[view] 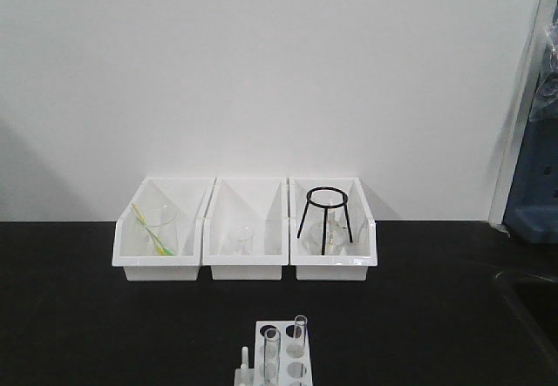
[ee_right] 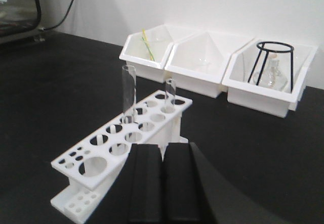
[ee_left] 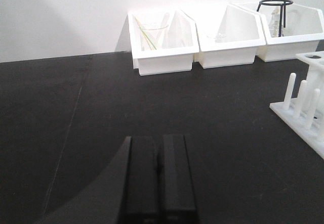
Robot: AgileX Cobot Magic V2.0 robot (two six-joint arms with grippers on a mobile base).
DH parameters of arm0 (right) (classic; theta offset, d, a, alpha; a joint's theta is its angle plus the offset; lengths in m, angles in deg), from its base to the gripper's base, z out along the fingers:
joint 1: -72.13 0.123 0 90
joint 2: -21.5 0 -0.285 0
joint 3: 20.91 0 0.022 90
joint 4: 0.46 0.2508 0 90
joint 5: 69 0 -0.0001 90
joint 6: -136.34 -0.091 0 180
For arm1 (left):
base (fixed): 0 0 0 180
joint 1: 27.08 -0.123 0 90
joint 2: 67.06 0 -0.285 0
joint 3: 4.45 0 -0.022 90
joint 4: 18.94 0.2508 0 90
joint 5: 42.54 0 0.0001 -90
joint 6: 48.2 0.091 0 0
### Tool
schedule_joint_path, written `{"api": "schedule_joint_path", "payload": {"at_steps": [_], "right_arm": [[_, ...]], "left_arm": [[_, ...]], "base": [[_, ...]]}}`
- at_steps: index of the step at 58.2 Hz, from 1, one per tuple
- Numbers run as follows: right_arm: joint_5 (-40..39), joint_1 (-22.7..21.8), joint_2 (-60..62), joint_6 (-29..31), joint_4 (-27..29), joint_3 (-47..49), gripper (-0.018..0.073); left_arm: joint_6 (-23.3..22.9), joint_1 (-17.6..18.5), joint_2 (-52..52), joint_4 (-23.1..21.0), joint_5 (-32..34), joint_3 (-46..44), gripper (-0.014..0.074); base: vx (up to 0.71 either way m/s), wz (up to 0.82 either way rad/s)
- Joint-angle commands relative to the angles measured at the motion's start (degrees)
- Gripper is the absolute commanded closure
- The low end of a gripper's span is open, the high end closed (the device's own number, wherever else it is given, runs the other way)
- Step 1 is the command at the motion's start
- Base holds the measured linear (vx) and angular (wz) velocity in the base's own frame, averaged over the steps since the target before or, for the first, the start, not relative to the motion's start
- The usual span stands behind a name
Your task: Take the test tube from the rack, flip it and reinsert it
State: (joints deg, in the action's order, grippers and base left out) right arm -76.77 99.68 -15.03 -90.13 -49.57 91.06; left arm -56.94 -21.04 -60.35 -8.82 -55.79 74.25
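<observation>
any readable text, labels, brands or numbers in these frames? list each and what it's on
None readable in any view.
The rack, the test tubes, the three white bins and the black tripod stand carry no visible print.
Top left of the right wrist view, a dark device is cut off, with no legible marking.

The left tool [ee_left: 158, 178] sits at six o'clock in its wrist view, fingers pressed together, holding nothing, aimed toward twelve. The right tool [ee_right: 162, 183] matches: closed, empty, low above the surface.
</observation>
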Motion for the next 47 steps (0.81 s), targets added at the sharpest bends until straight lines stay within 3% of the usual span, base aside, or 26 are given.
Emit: {"api": "schedule_joint_path", "payload": {"at_steps": [1,5,11,25,36,42,47], "right_arm": [[-0.2,-0.1,-0.1,0.9,0.0,1.6,0.0573],[0.8,-0.1,-0.1,1.0,3.1,1.6,0.0573],[2.1,-0.1,-0.1,2.9,17.9,1.6,0.0573],[3.7,-0.1,-0.1,31.8,33.7,1.6,0.0573],[3.6,-0.3,2.0,40.1,40.4,0.5,0.0571],[3.3,-5.2,8.1,40.6,44.2,-3.7,0.057],[3.4,-13.4,14.9,40.6,48.3,-7.9,0.057]], "left_arm": [[-0.5,0.0,-0.5,-0.2,4.5,-0.2,0.0602],[-0.5,0.0,-0.5,-0.2,4.5,-0.2,0.0602],[-0.5,0.0,-0.5,-0.2,4.5,-0.2,0.0602],[-0.5,0.0,-0.5,-0.2,4.5,-0.2,0.0602],[-0.5,0.0,-0.5,-0.2,4.5,-0.2,0.0602],[-0.5,0.0,-0.5,-0.2,4.5,-0.2,0.0602],[-0.5,0.0,-0.5,-0.2,4.5,-0.2,0.0602]], "base": [[0.0,0.0],[0.0,0.0],[0.0,0.0],[0.0,0.0],[0.0,0.0],[0.0,0.0],[0.0,0.0]]}}
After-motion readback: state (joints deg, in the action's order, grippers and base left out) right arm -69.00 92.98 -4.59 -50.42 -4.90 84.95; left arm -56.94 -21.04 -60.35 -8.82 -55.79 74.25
